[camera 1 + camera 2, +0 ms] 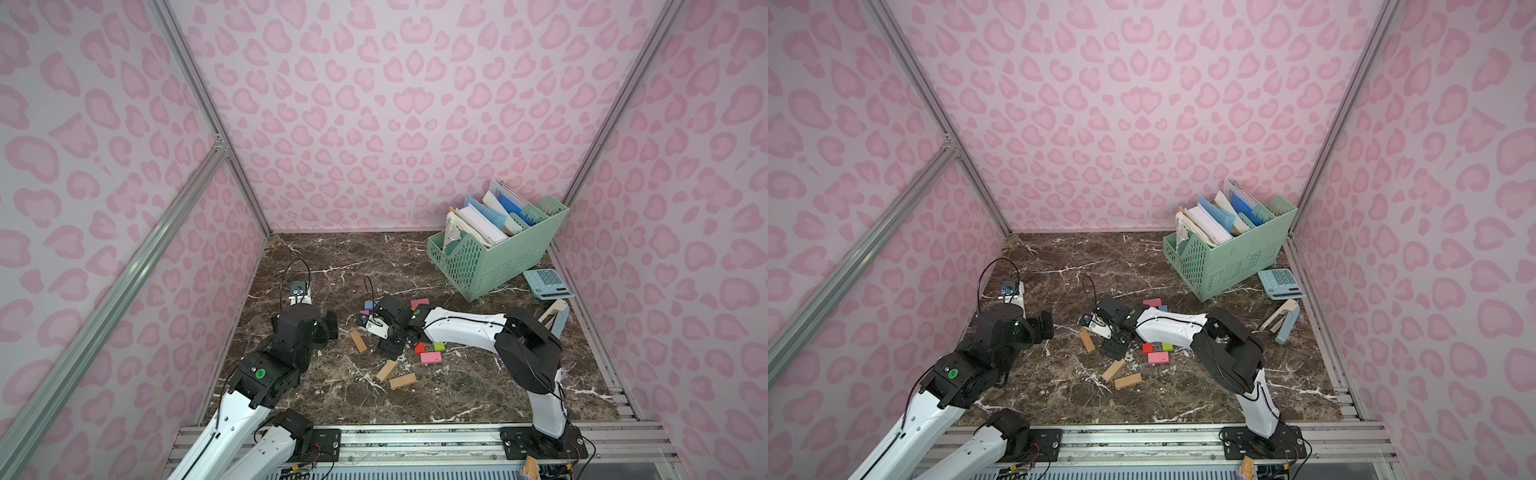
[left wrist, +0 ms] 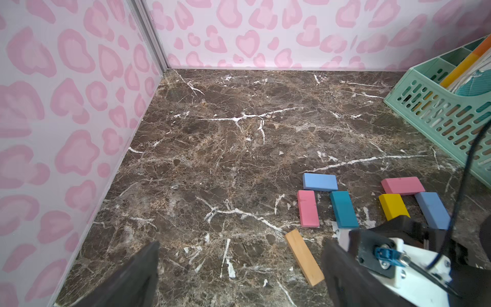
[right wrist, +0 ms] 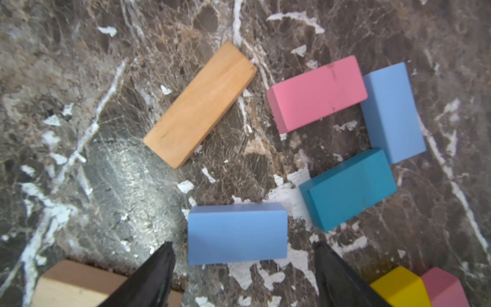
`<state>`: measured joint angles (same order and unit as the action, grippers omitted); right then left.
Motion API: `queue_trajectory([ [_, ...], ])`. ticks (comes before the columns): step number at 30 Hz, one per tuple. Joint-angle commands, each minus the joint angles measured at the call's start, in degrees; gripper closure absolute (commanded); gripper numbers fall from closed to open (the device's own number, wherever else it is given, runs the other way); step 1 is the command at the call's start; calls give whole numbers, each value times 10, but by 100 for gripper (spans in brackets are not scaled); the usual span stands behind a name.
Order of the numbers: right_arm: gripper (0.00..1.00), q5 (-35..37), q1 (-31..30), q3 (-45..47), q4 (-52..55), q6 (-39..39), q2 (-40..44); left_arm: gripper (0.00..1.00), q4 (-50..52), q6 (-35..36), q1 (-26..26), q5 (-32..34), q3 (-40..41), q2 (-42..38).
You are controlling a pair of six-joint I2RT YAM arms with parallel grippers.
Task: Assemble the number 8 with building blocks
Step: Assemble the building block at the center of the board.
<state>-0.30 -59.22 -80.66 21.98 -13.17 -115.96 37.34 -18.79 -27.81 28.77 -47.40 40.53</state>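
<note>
Pink leopard-print walls close in a dark marble worktop (image 1: 415, 266), and near its middle your right gripper (image 3: 243, 268) hangs low. Its jaws stand apart, gripping nothing. The light blue block (image 3: 237, 234) lies flat just ahead of the tips, in line with the gap, its long axis running from one finger towards the other, so you'd close on its short ends. Your left gripper (image 2: 239, 276), wide open and empty, sits towards the left edge, farther off
</note>
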Motion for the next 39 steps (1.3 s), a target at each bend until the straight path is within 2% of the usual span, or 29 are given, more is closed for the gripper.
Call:
queue_trajectory([
  [1, 17, -11, 2, -13, 14, -2, -9, 2, -14, 9, 0, 7, 1, 4],
  [8, 18, -24, 8, -21, 22, -1, -22, 2, -16, 11, 0, 8, 5, 6],
  [16, 25, -40, 11, -26, 31, 2, -39, 2, -16, 13, 0, 8, 7, 8],
  [23, 44, -51, 7, -23, 28, 44, -39, 2, -15, 15, 0, 11, 8, 7],
  [28, 54, -40, -4, -6, 12, 148, -23, 2, -15, 16, 0, 14, 9, 6],
  [33, 62, 3, -18, -12, 18, 326, -13, 2, -16, 17, 0, 13, 10, 6],
  [39, 64, 28, -36, -29, 8, 469, -18, 2, -16, 18, 0, 13, 10, 4],
])
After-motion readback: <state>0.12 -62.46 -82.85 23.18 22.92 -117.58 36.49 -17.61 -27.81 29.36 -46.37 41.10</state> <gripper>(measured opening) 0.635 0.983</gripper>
